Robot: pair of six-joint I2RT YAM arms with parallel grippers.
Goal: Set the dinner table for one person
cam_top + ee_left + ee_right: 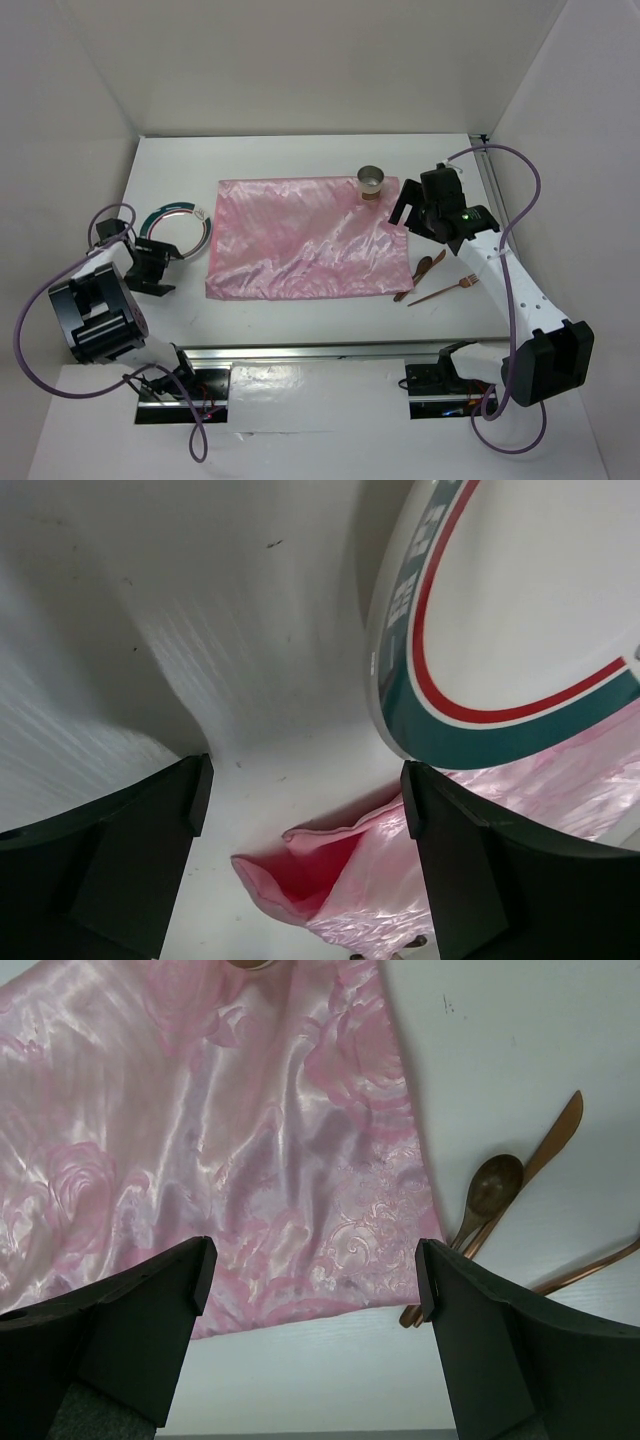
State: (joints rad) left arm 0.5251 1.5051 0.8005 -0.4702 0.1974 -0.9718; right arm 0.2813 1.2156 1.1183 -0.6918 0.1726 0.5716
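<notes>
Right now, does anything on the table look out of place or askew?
The plate sits off the pink cloth, on bare table by its left edge, where a cloth corner curls up. The spoon, knife and fork lie bunched at angles right of the cloth.

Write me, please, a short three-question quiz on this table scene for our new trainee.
1. True or false: the left gripper and the right gripper are both open and empty.
2. Where does the cutlery lie? A on the pink cloth; B on the bare table right of the cloth; C on the plate.
3. How many pieces of cutlery are there, and which?
Key: 1 true. 2 B. 3 Three: spoon, knife, fork.
</notes>
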